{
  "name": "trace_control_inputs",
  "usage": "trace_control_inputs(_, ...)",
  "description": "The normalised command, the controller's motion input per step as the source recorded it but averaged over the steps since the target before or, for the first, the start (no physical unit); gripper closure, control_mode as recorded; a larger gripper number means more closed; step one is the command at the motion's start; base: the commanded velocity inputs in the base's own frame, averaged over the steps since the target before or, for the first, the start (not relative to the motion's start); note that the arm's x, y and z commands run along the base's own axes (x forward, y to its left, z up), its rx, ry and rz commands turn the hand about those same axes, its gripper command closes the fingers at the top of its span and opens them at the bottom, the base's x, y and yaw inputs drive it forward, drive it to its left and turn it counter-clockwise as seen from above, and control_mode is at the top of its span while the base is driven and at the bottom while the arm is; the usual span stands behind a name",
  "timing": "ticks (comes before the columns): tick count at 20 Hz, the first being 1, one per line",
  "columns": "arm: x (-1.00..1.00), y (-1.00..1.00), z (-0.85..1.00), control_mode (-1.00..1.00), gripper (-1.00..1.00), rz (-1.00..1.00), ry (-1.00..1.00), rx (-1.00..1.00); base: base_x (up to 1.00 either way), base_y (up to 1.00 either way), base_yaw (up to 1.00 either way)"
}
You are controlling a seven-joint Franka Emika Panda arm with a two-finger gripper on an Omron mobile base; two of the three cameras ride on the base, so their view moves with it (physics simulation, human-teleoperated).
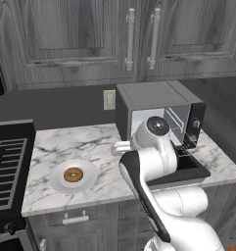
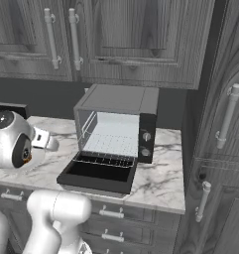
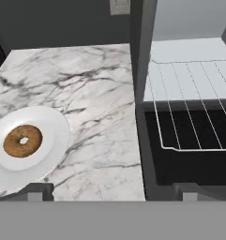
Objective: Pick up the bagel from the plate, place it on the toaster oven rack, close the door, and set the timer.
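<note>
Resting in the middle of the plate [image 1: 73, 177], the bagel [image 1: 73, 175] lies flat with its hole up, toward 8 o'clock in the left base view and likewise in the hand view, where the bagel [image 3: 22, 140] sits on the plate [image 3: 53, 136] well apart from the oven. The plate stands on the marbled worktop [image 1: 85, 144], between the stove [image 1: 7, 166] at 9 o'clock and the oven [image 1: 158, 115] at 2 o'clock. The tool [image 3: 112, 191] is spread wide and grips nothing: its two dark fingertips [image 3: 35, 191] rise far apart at 6 o'clock in the hand view, one by the plate's rim, the other below the oven's open front. The door [image 2: 98, 172] hangs dropped open, lying flat out over the worktop, black window up. Inside the oven [image 2: 118, 99] the pale rack [image 2: 115, 141] sits bare; in the hand view the rack [image 3: 189, 101] juts forward over the dark door toward 3 o'clock. Two round knobs [image 2: 146, 144] sit one above the other on the oven's right panel. A pale wall socket [image 1: 109, 99] shows on the dark wall just left of the oven, under grey cabinets [image 1: 90, 34] with bar handles.
</note>
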Motion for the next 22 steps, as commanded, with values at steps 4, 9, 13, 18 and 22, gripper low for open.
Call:
trace_control_inputs(4,-0.01,0.91,0.15,-1.0,-1.0,0.0,0.0,0.0,0.0,0.0,0.0)
trace_control_inputs(9,0.04,0.68,-0.02,-1.0,-1.0,0.02,0.01,0.01,0.0,0.0,0.0)
trace_control_inputs(13,0.24,0.32,-0.11,-1.0,-1.0,0.08,0.1,0.09,0.0,0.0,0.0)
trace_control_inputs(18,0.34,0.15,-0.25,-1.0,-1.0,0.14,0.2,0.12,0.0,0.0,0.0)
trace_control_inputs(22,0.27,0.16,-0.53,-1.0,-1.0,0.16,0.19,0.1,0.0,0.0,0.0)
